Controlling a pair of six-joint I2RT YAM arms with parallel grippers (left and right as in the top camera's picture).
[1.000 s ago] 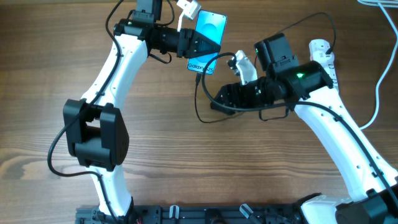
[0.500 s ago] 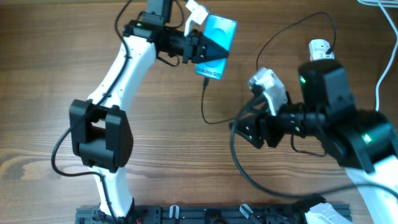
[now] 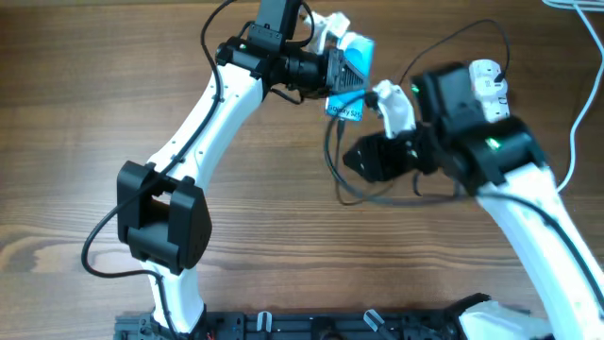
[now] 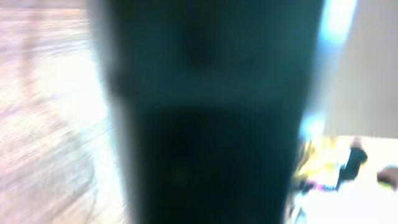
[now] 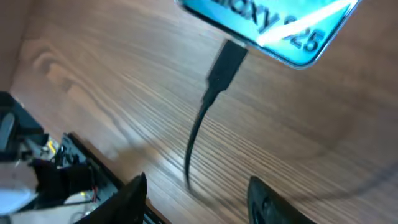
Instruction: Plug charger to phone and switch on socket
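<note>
My left gripper (image 3: pixel 337 69) is shut on the phone (image 3: pixel 357 57) and holds it tilted above the table, teal screen and white "Galaxy" band showing. The left wrist view is blurred, and a dark shape fills it. The charger (image 3: pixel 330 156), a thin black cable, hangs from the phone's lower edge. In the right wrist view its connector (image 5: pixel 227 59) sits in the phone (image 5: pixel 280 28). My right gripper (image 3: pixel 352 159) is open and empty just below the phone; its fingers (image 5: pixel 199 199) straddle the cable's line without touching it. The socket (image 3: pixel 491 80) lies at the far right, partly hidden by my right arm.
The thick white cord (image 3: pixel 576 94) runs along the right edge of the table. The black cable loops on the wood (image 3: pixel 377 196) under my right arm. A dark rail (image 3: pixel 311 326) lines the table's front edge.
My left gripper has carried the phone to the right and tilted it more on edge. My right arm has shifted a little, keeping its gripper just below the phone.
</note>
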